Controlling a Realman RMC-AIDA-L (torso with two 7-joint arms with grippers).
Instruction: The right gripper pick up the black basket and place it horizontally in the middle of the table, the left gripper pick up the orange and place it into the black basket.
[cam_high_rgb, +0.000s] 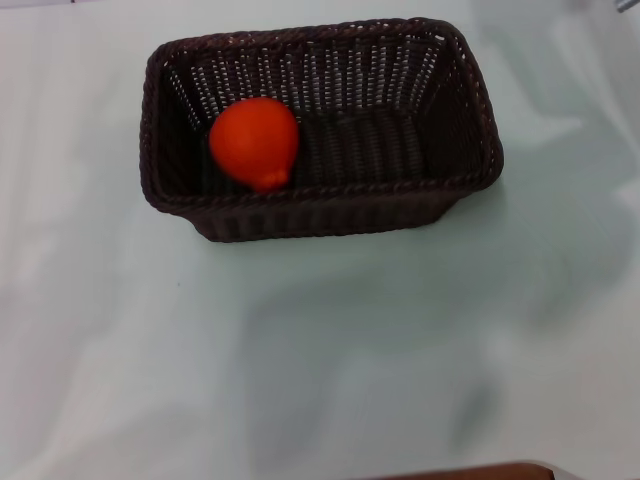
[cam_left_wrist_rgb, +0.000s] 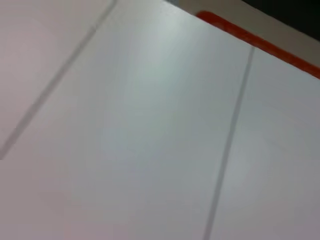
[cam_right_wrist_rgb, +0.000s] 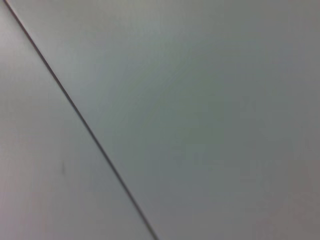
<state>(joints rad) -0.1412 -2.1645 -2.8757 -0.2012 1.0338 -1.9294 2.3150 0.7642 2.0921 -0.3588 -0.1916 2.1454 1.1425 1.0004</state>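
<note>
1. Head view: black basket (cam_high_rgb: 320, 130) lying lengthwise on the white tabletop (cam_high_rgb: 320, 360), roughly central, long sides running across the view. Orange (cam_high_rgb: 254, 142) resting inside the basket, toward its left end, touching or nearly touching the near wall, pointed end turned down toward that wall. No arm or pincer anywhere in this view. Thin brown edge (cam_high_rgb: 470, 470) showing well below the basket, at the very bottom of the view.

2. Left wrist view: only pale flat panels crossed by thin grey seams, with an orange-red strip (cam_left_wrist_rgb: 260, 42) along one edge. Neither basket nor orange visible. Left pincer not in view, so impossible to tell how far open it stands, but it holds nothing.

3. Right wrist view: plain grey-white surface crossed by one dark diagonal seam (cam_right_wrist_rgb: 80, 120). Basket absent here as well. Right pincer not in view; opening impossible to tell, but it holds nothing.

4. Judgement: both placements look done, judging from the orange sitting in the basket and the basket lying horizontally near the middle. Remaining step probably just parking both arms away from the basket.

5. Doing that well: keeping both arms well apart from the basket rim, avoiding any sweep across the basket, so as not to nudge it out of its horizontal lie or roll the orange from its place by the near wall.
</note>
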